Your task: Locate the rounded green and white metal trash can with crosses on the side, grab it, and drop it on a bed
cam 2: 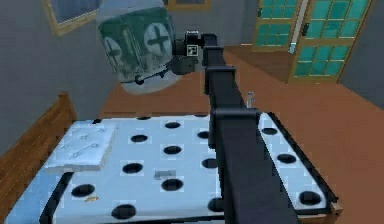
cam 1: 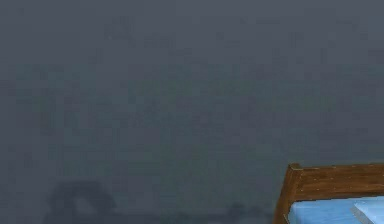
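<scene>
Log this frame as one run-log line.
stage: pre-drop | gripper: holds trash can, clear of surfaces | arm: extended across bed | drop: not yet done

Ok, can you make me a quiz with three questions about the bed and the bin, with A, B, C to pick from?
1. Where is the pillow?
A. By the wooden headboard
B. On the floor
C. On top of the arm

2. What colour are the dots on the bed?
A. Red
B. Black
C. Yellow

3. What is the green and white trash can doing?
A. Standing on the floor
B. Lying on the pillow
C. Hanging from the gripper

Answers:
1 A: the pillow lies next to the headboard, at the arm side view's left.
2 B: the dots are black on a white cover.
3 C: the can hangs at the gripper's far end, clear of every surface.
</scene>
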